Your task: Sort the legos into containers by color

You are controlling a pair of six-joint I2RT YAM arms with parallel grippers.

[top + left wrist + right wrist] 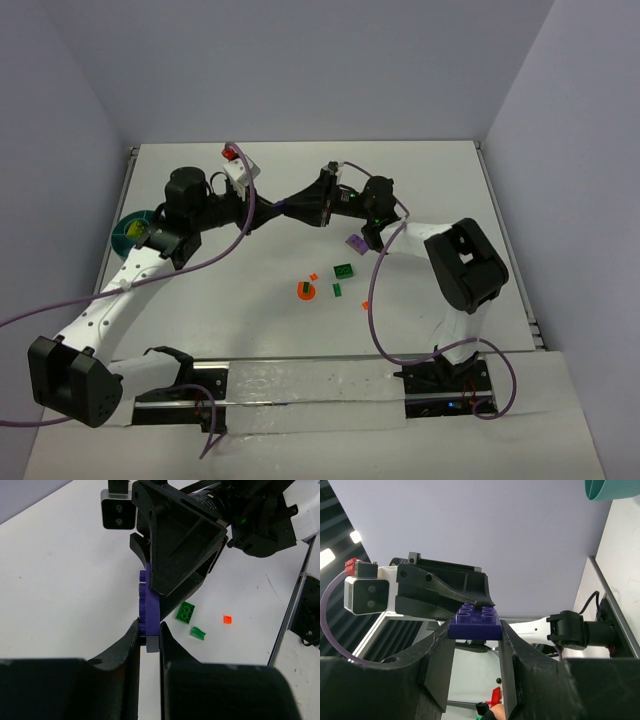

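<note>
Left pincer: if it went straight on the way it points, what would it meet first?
The purple plate sits in the left pincer; straight beyond it, the right pincer, holding the plate's other end, would likely be struck first.

Purple brick (475, 624) aloft (studs showing)

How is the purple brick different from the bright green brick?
The purple brick is held in the air by the left gripper and right gripper; the green brick lies loose on the table. The purple brick is turned on edge; the green brick lies flat, studs up. The purple brick looks longer than the green brick. Both have round studs.
</note>
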